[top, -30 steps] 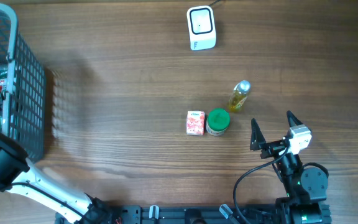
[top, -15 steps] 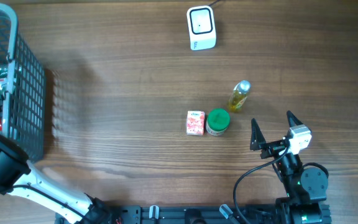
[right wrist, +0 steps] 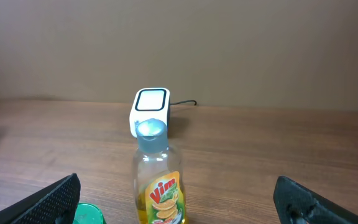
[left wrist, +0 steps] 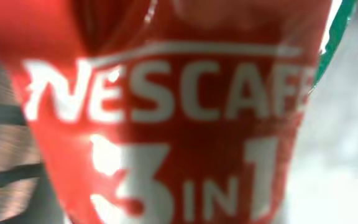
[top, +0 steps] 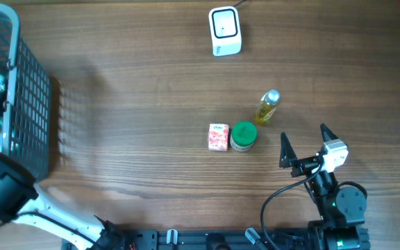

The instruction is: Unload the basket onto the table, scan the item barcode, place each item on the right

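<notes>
A wooden table (top: pixel 137 83) is seen from above, and the whole overhead view is filled by its top. The surface is a mid-brown board, with fine grain laid from left to right and darker streaks scattered through it. A soft grey shadow (top: pixel 75 118) is cast across the left part of the top. The rest is lit by even, diffuse light. In the right wrist view a plain wall (right wrist: pixel 241 43) of dull brown is seen beyond the far edge of the table. It is evenly lit, and the line where it meets the table is slightly blurred.
</notes>
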{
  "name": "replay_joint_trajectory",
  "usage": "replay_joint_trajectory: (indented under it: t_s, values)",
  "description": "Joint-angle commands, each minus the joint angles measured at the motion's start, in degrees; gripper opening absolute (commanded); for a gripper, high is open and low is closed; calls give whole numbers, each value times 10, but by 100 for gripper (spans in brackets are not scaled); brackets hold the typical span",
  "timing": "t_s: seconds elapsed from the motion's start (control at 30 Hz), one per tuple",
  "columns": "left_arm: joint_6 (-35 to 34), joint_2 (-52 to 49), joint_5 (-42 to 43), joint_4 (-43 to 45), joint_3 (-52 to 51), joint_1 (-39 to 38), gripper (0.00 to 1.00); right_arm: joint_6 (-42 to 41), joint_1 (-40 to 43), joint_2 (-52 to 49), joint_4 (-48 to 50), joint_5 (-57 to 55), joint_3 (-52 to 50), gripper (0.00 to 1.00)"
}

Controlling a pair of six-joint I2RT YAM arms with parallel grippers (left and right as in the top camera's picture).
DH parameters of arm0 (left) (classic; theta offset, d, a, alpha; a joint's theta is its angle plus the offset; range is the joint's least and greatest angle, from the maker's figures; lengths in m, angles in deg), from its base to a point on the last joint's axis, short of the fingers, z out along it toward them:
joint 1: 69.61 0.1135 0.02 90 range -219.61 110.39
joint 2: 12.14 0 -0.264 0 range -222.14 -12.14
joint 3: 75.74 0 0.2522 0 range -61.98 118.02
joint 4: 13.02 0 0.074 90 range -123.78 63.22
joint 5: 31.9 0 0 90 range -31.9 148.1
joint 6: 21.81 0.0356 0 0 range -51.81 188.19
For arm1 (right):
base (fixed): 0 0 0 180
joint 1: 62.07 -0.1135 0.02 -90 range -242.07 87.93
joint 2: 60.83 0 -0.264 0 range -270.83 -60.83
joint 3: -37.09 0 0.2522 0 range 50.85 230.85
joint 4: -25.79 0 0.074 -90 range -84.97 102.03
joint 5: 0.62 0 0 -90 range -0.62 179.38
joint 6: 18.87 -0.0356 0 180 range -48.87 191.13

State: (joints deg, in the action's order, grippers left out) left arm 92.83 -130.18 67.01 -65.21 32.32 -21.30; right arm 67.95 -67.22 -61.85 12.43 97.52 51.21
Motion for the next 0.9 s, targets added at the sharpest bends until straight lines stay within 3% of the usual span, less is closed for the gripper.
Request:
replay_joint_trajectory:
  t_s: [0.0, 0.17, 0.3, 0.5, 0.6, 0.7, 0.87]
  values:
    - [-45, 145, 11, 34, 50, -7, 4, -2, 3, 2, 2, 8, -1, 100]
    - [-54, 285, 11, 101, 50, -30, 4, -2, 3, 2, 2, 8, -1, 100]
    - [-135, 375, 11, 127, 50, -82, 5, -2, 3, 2, 2, 8, -1, 100]
    - [-159, 441, 0, 19, 50, -253, 5, -2, 3, 2, 2, 8, -1, 100]
    - [-263, 436, 0, -132, 50, -363, 4, -2, 3, 2, 2, 8, -1, 100]
    - [-321, 398, 0, -247, 27, -454, 4, -2, 3, 2, 2, 8, -1, 100]
    - [-371, 316, -71, -231, -86, -577, 4, -2, 3, 2, 2, 8, -1, 100]
